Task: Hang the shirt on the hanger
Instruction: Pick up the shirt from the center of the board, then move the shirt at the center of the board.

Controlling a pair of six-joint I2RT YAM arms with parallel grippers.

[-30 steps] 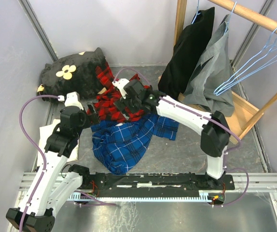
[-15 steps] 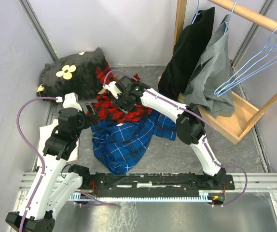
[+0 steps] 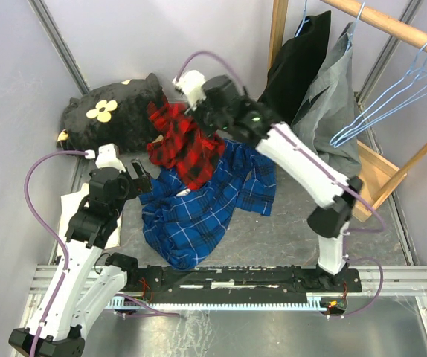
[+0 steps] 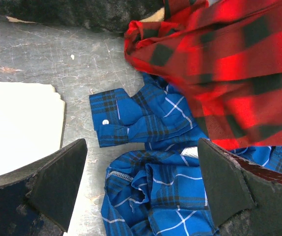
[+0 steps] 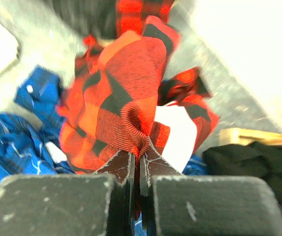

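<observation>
Over blue shirt [image 3: 198,219], R gripper [image 5: 136,160] pinches red shirt [image 3: 187,149].

Soft, even light fills the overhead view, leaving only faint shadows on the worktop [image 3: 291,238]. Just ahead of the right tool [image 5: 136,160] the red plaid shirt [image 5: 121,108] is sharp. Everything beyond it is out of focus, and the upper right blows out white. Beyond the left tool [image 4: 142,147] that shirt is motion-blurred, while the blue plaid shirt [image 4: 151,182] between its fingers is crisp.
</observation>
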